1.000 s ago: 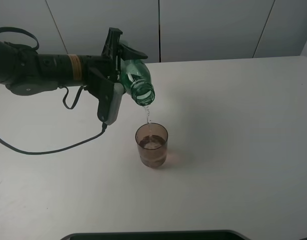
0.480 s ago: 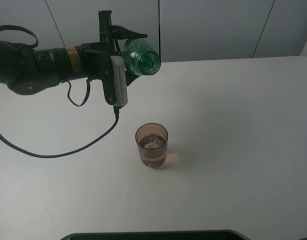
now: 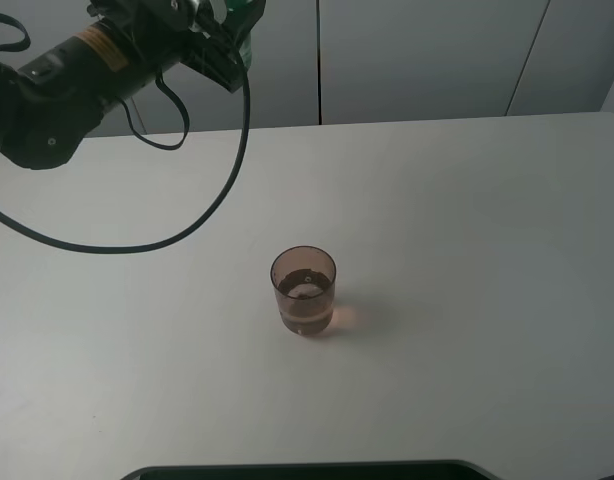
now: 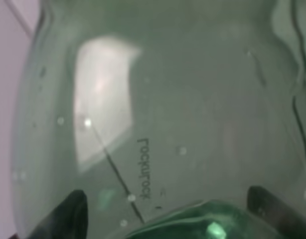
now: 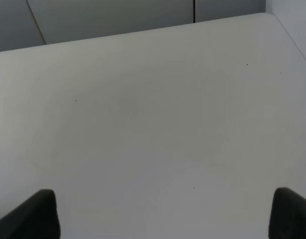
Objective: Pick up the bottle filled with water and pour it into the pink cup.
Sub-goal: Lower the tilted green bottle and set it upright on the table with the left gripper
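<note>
The pink cup point(image 3: 303, 291) stands upright near the middle of the white table point(image 3: 467, 250) and holds some water. My left gripper point(image 3: 222, 25) is raised high at the back left, far above and behind the cup, shut on the green-tinted bottle point(image 3: 250, 20), which is mostly cut off by the frame's top edge. In the left wrist view the bottle point(image 4: 168, 109) fills the picture between the dark fingertips point(image 4: 68, 214). My right gripper point(image 5: 163, 214) stands open over bare table, holding nothing, and does not show in the exterior view.
A black cable point(image 3: 137, 243) hangs from the left arm in a loop down to the table's left part. A dark edge point(image 3: 307, 470) runs along the table's front. Grey wall panels point(image 3: 417, 60) stand behind the table.
The left arm has swung the bottle up and back to the left, away from above the cup. The stream of water has stopped. The cup has not moved.
</note>
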